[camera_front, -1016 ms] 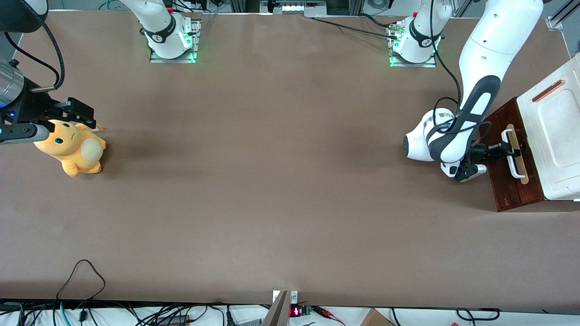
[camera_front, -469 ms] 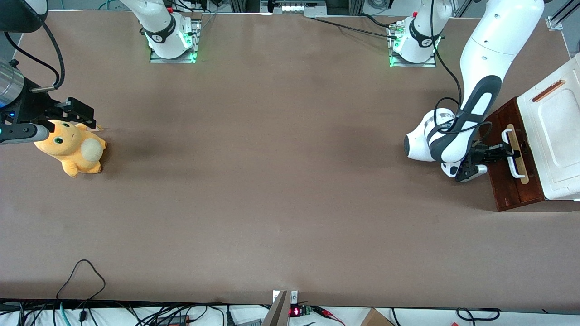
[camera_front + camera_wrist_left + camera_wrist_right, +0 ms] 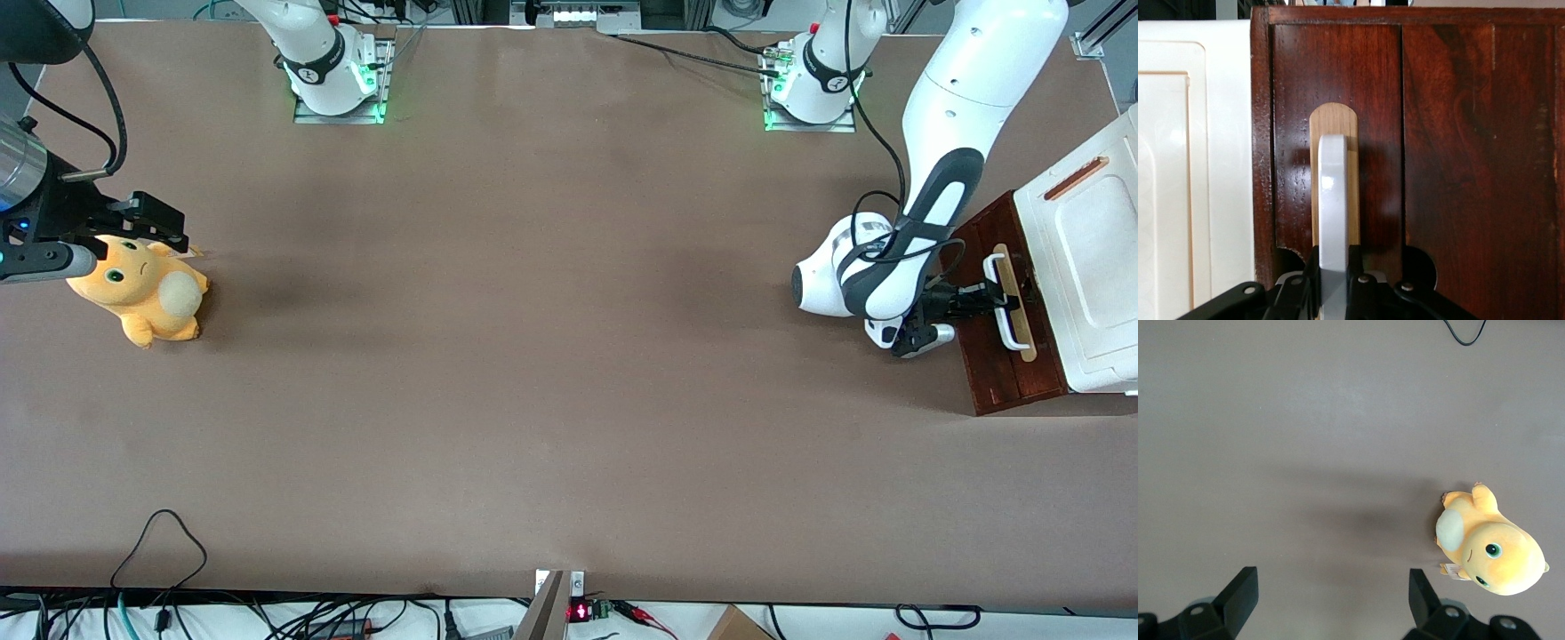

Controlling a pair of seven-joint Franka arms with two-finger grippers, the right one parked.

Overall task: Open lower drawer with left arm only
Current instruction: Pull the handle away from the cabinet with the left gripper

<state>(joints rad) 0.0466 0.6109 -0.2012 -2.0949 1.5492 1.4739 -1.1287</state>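
The lower drawer (image 3: pixel 1005 373) has a dark red-brown wooden front (image 3: pixel 1451 153) and stands at the working arm's end of the table. A white bar handle (image 3: pixel 1007 307) runs along a pale wood strip (image 3: pixel 1334 120) on that front. The left arm (image 3: pixel 933 160) reaches down to it. Its black gripper (image 3: pixel 994 295) is shut on the white handle (image 3: pixel 1333 200), one black finger (image 3: pixel 1355 277) pressed against each side of the bar.
A white cabinet top (image 3: pixel 1093 267) with a small copper-coloured strip (image 3: pixel 1075 178) sits above the drawer. An orange plush toy (image 3: pixel 142 293) lies toward the parked arm's end of the table. Cables trail along the table edge nearest the front camera.
The cabinet and drawer front have not moved; the gripper stays on the handle in nearly the same place.
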